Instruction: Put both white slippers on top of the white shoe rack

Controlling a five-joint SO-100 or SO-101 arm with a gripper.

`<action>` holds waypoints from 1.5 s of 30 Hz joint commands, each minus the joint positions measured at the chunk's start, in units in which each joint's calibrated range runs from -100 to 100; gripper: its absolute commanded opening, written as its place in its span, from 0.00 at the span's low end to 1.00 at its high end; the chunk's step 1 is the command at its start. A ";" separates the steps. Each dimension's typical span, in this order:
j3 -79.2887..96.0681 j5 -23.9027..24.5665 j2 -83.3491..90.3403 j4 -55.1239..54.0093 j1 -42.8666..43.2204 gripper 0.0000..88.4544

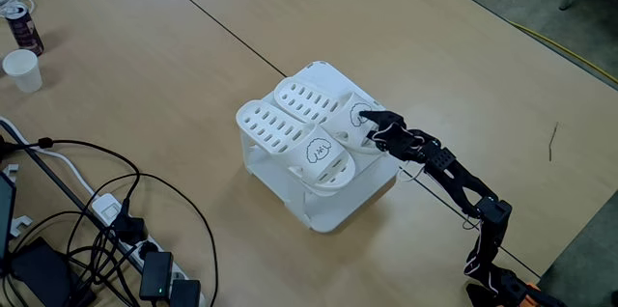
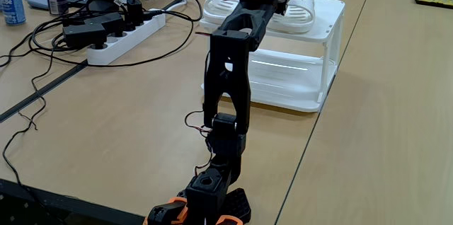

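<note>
In a fixed view, both white slippers (image 1: 299, 128) lie side by side on top of the white shoe rack (image 1: 328, 206), which stands on the wooden surface (image 1: 145, 66). To their right, the gripper (image 1: 369, 122) reaches the right slipper's strap; whether its jaws are wide or narrow, I cannot tell.

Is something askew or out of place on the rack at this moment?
Nothing stands out. Both white slippers lie side by side on the white shoe rack, toes sticking slightly past its edge. The gripper is at the strap of one slipper.
</note>
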State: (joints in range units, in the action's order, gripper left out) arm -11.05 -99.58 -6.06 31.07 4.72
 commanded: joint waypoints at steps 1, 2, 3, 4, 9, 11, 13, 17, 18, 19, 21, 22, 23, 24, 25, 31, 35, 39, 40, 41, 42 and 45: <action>-1.08 -0.42 5.85 -1.48 0.38 0.18; -1.17 -0.42 5.85 -1.48 0.38 0.18; -1.26 -0.42 5.85 -1.48 0.38 0.18; -1.35 -0.42 5.85 -1.48 0.38 0.18; -1.44 -0.42 5.94 -1.48 0.46 0.18; -1.44 -0.42 5.94 -1.48 1.04 0.18; -1.44 -0.42 5.94 -1.48 1.53 0.18; -1.53 -0.42 5.94 -1.48 3.42 0.18; -1.53 -0.42 5.94 -1.48 4.00 0.18; -1.53 -0.42 5.94 -1.48 4.57 0.18; -1.53 -0.42 5.94 -1.48 5.07 0.18; -1.53 -0.42 5.94 -1.48 5.07 0.18; -1.53 -0.42 5.94 -1.48 5.07 0.18; -1.53 -0.42 5.94 -1.48 4.98 0.18; -1.44 -0.42 5.94 -1.48 4.66 0.18; -1.26 -0.42 6.36 -1.39 1.78 0.18; 2.17 -0.42 9.64 -1.22 1.28 0.17; 7.49 -0.42 13.76 -1.22 1.12 0.17; 8.93 -0.42 14.85 -1.22 1.12 0.17; 10.28 -0.42 15.86 -1.31 1.12 0.17; 11.46 -0.42 16.87 -1.31 1.12 0.17; 14.89 -0.42 19.82 -1.31 1.12 0.17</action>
State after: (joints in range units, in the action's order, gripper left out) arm 2.88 -99.58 6.39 30.99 6.07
